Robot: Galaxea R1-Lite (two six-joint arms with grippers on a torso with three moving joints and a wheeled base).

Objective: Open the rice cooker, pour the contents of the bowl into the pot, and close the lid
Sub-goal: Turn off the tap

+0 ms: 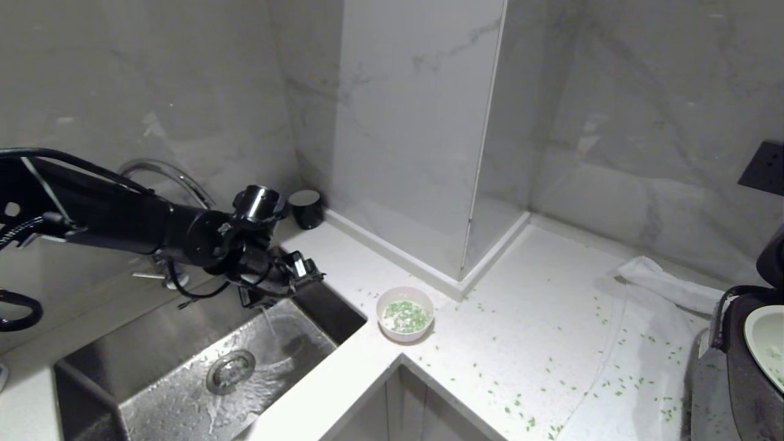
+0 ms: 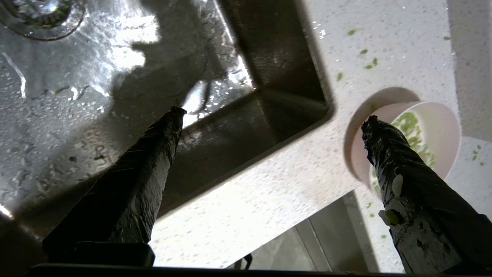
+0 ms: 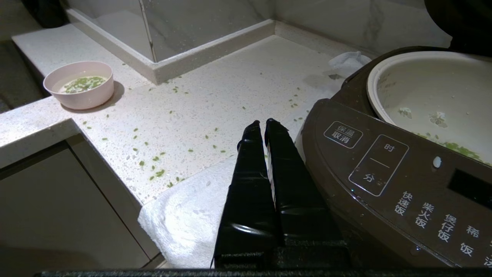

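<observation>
- The right gripper (image 3: 265,122) sits nearest its wrist camera, its two black fingers pressed together with nothing between them, parked just beside the front panel of the rice cooker (image 3: 388,181).
- The cooker stands open at the 3 o'clock edge of the head view; its pale pot (image 3: 430,92) is uncovered, with a few green bits and white flecks inside. The lid is outside what can be clearly made out.
- A white cloth (image 1: 655,343) lies under and in front of the cooker.
- The bowl (image 1: 405,313) stands upright on the white counter (image 1: 520,294), near centre, at about 9 o'clock from the cooker and well apart from it. The contents (image 1: 404,315), green bits in a little water, are in it.
- Loose green bits (image 1: 514,404) are scattered over the counter between bowl and cooker.
- The left gripper (image 1: 288,275) hangs over the steel sink (image 1: 184,380), at 9 o'clock from the bowl, fingers spread wide and holding nothing.
- In the left wrist view one fingertip (image 2: 374,129) overlaps the bowl's rim; it does not touch it.
</observation>
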